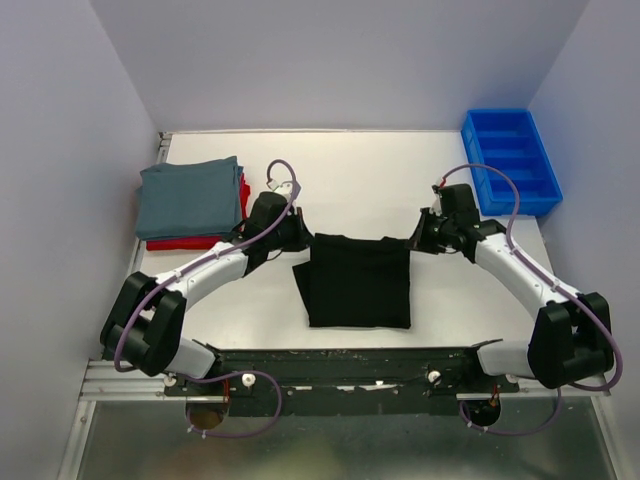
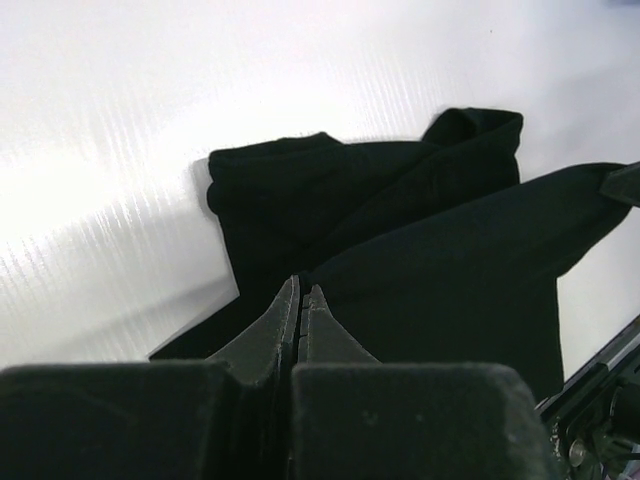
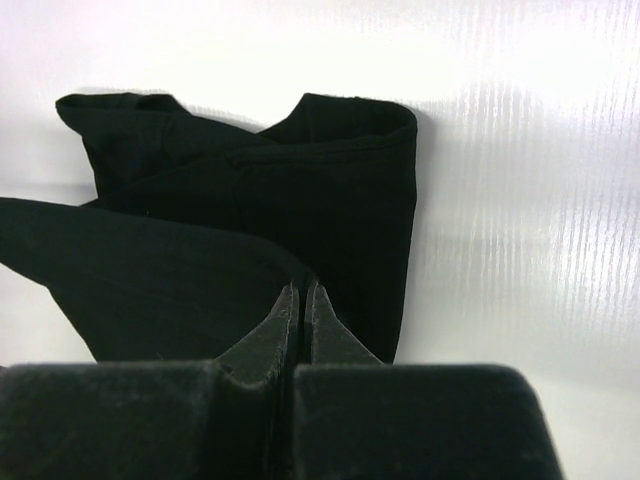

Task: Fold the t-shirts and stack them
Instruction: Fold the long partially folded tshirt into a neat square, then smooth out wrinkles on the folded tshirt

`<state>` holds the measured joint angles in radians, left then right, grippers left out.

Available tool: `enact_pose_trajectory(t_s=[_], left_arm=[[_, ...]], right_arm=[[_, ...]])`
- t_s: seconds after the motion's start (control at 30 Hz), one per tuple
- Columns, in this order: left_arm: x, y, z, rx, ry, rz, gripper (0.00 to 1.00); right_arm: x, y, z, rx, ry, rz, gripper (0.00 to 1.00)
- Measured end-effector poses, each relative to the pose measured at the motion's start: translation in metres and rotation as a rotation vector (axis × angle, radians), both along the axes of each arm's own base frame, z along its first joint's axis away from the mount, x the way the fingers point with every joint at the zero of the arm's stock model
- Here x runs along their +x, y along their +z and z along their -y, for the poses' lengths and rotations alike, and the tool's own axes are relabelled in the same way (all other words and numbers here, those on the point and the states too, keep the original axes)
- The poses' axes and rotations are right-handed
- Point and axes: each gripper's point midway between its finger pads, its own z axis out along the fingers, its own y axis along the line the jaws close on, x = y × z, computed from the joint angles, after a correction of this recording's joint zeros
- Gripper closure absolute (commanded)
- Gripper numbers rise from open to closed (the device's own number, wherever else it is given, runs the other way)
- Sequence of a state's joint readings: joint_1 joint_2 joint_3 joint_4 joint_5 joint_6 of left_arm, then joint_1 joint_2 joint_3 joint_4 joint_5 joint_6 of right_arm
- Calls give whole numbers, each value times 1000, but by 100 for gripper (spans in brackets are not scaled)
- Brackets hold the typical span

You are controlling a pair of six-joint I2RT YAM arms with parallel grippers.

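The black t-shirt (image 1: 358, 280) lies partly folded at the table's middle front; its print is hidden. My left gripper (image 1: 300, 236) is shut on the shirt's far left corner and holds that edge lifted. My right gripper (image 1: 417, 241) is shut on the far right corner. In the left wrist view the gripper (image 2: 302, 290) pinches black cloth (image 2: 450, 260). In the right wrist view the gripper (image 3: 302, 290) pinches black cloth (image 3: 200, 270) too. The folded grey-blue t-shirt (image 1: 190, 196) lies on the folded red t-shirt (image 1: 200, 241) at the far left.
A blue plastic bin (image 1: 510, 160) stands at the far right corner. The white table (image 1: 360, 170) is walled by pale panels at the back and both sides. A black rail (image 1: 350, 365) with the arm bases runs along the near edge.
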<state>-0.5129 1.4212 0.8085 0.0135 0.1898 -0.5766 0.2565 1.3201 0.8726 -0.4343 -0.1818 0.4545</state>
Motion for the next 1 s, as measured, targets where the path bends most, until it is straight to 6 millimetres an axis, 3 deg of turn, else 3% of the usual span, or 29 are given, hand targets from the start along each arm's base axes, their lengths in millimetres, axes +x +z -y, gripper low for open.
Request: enact_pose_trajectory(t_s=[0.17,0.3,0.37,0.47,0.53,0.6,0.67,0.7,0.9,1.0], left_arm=[[5,4,-3,11,22,11,100],[27,27,5,-4,44,63,100],[45,36,12,-21,59,91,100],[61,23,15,-16,77,78,100],[68,3,17,3,81,44,88],[73,-18,19,26,82,3,61],[77,-31,20,38,83,-22,45],[77,-37,20,44,83,-34,39],[78,-32,20,39,86,-24,35],[77,-20,19,29,87,2,37]], right_arm=[[3,16,-1,-2,-2,0,99],[28,42,-2,-13,-24,57,99],[42,42,-3,-28,-37,55,99],[59,19,-2,-61,-52,3,99],[63,-2,-1,-82,-61,-50,97],[67,-20,0,-100,-66,-96,86],[68,-32,2,-114,-77,-125,51],[68,-34,2,-118,-83,-132,41],[70,-16,7,-123,-103,-73,39],[64,-1,9,-112,-102,-26,48]])
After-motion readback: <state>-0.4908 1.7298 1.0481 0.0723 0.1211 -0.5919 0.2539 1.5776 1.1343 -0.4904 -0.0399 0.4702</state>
